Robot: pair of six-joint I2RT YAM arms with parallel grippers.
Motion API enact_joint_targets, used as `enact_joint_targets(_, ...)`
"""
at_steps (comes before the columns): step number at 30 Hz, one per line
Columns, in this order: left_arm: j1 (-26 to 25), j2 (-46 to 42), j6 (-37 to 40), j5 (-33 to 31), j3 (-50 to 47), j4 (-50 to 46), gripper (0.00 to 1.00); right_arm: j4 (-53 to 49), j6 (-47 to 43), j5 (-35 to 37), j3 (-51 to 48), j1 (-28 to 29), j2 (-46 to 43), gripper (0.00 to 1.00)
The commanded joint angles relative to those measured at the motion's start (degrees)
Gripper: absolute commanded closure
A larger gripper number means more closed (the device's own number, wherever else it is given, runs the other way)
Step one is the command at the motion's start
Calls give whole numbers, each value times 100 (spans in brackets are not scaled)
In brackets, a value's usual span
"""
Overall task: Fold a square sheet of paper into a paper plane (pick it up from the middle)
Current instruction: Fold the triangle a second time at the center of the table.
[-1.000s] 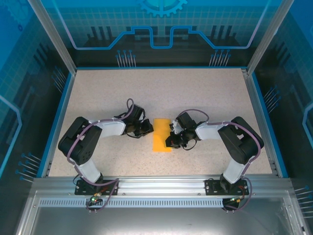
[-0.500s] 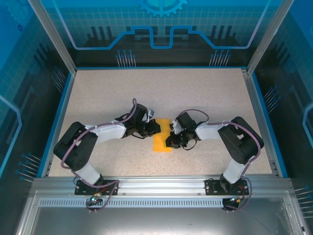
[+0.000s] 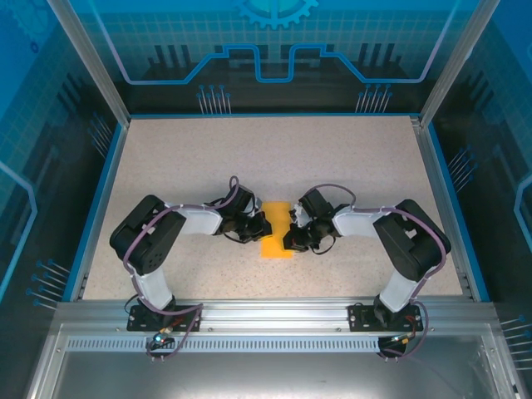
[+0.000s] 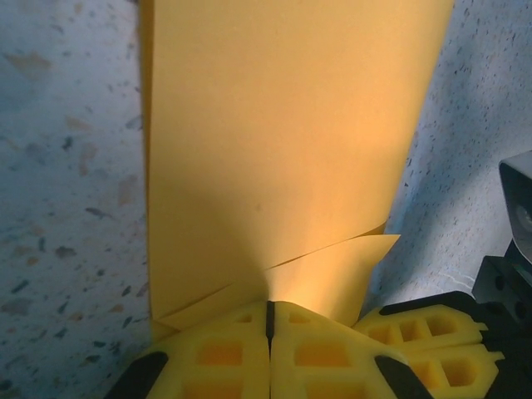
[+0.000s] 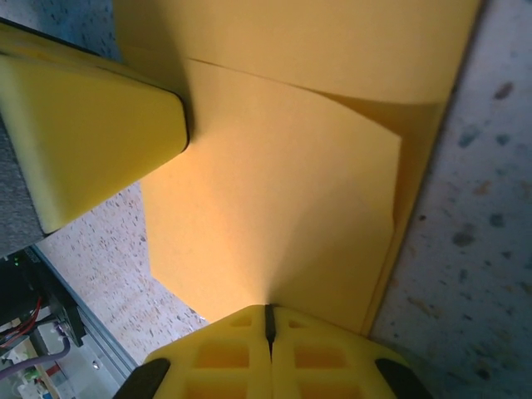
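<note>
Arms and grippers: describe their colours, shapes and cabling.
Both the left arm and right arm have bulky black joints, pale grey links and looping purple cables. The left gripper and right gripper carry yellow pads moulded with square recesses.

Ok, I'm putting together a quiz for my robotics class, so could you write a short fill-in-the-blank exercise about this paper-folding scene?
1. The orange-yellow paper lies on the speckled ___.
2. The left claw is ___, its yellow pads pressed together.
3. The right claw reaches in from the opposite side, so the paper sits between ___ claws.

Missing words: table; shut; two.
</note>
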Motion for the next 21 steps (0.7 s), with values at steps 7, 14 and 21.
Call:
enact_joint_targets(7, -6, 150, 64, -304, 80, -475, 94, -292, -37, 51, 875, 202, 526, 95)
enact_joint_targets(14, -6, 150, 44, -321, 98, -484, 95, -279, -7, 184, 699, 197, 835, 95)
enact_joint_targets(21, -6, 176, 46, -345, 99, -500, 94, -237, -8, 223, 249, 99, 618, 95)
